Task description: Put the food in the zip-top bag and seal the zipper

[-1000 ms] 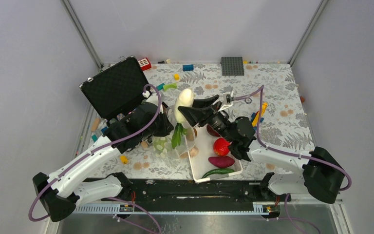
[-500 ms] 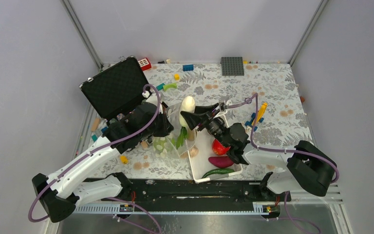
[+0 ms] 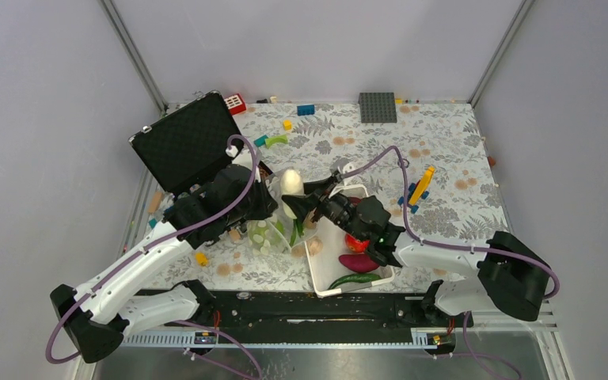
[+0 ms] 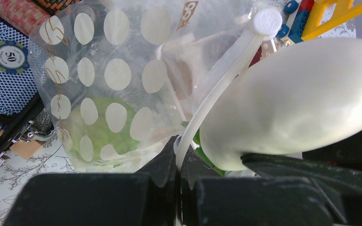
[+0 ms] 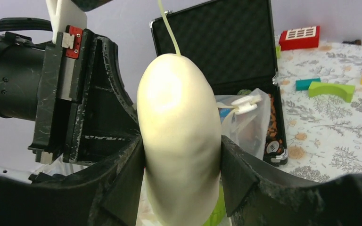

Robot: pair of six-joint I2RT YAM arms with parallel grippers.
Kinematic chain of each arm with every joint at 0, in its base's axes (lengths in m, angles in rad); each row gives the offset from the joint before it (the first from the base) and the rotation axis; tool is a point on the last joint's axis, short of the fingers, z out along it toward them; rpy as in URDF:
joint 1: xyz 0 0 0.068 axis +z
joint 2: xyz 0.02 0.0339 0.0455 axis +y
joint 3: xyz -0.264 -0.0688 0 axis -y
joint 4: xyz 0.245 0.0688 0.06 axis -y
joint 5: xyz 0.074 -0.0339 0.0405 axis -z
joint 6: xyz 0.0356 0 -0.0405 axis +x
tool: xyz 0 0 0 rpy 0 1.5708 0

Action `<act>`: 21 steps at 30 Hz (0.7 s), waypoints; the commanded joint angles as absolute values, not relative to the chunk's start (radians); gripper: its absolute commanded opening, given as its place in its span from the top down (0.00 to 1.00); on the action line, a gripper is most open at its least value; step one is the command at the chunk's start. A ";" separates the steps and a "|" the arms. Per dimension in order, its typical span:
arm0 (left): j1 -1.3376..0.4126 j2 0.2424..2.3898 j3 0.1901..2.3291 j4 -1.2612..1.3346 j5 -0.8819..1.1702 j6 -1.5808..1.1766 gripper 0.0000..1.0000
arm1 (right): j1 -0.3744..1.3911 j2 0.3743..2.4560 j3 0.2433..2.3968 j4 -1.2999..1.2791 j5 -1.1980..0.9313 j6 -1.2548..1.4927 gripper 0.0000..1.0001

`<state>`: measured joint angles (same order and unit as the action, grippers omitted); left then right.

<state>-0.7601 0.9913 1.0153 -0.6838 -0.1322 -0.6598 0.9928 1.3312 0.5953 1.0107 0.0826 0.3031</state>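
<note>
Grey walls enclose a table (image 3: 443,142) covered in a leaf-print cloth, with an open black case (image 3: 186,142) at the upper left of the top view. Near the centre of that view the left gripper (image 3: 267,206) is clenched on the mouth edge of the zip-top bag (image 3: 265,235). Its wrist view shows the white zipper (image 4: 226,70) running from the pinch toward the upper right. The green cabbage (image 4: 99,134) sits inside the bag, at the lower left of that view. The right gripper (image 5: 181,160) grasps the white radish (image 5: 181,141) by its sides, thin root tip at the top of the right wrist view. In the top view the radish lies just above the bag, close beside the left gripper. To the lower right of the bag there, the white basket (image 3: 310,269) holds the red tomato (image 3: 358,240), purple sweet potato (image 3: 359,263) and long green pepper (image 3: 354,279).
</note>
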 commanded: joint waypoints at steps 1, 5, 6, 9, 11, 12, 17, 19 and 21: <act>-0.754 0.977 1.071 -0.664 -0.179 -0.663 1.00 | 1.030 1.288 0.706 0.749 0.135 0.317 0.85; -0.754 0.978 1.071 -0.666 -0.185 -0.662 1.00 | 1.057 1.296 0.781 0.509 0.224 0.340 0.76; -0.754 0.977 1.071 -0.667 -0.190 -0.661 1.00 | 1.062 1.296 0.789 0.476 0.245 0.354 0.75; -0.753 0.978 1.071 -0.667 -0.196 -0.664 1.00 | 1.075 1.289 0.790 0.429 0.287 0.396 0.71; -0.752 0.982 1.071 -0.667 -0.195 -0.665 1.00 | 1.089 1.276 0.784 0.426 0.305 0.390 0.67; -0.753 0.984 1.071 -0.669 -0.194 -0.663 1.00 | 1.097 1.270 0.782 0.425 0.311 0.375 0.67; -0.753 0.987 1.071 -0.671 -0.195 -0.664 1.00 | 1.126 1.251 0.770 0.435 0.307 0.297 0.57; -0.751 0.986 1.070 -0.670 -0.196 -0.664 1.00 | 1.133 1.234 0.757 0.443 0.295 0.278 0.56; -0.751 0.989 1.070 -0.670 -0.194 -0.665 1.00 | 1.137 1.212 0.745 0.458 0.287 0.269 0.53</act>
<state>-0.7578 0.9913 1.0214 -0.6937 -0.1654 -0.6601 1.1191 1.2743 0.7544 0.4358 0.2726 0.3187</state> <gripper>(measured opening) 0.006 0.610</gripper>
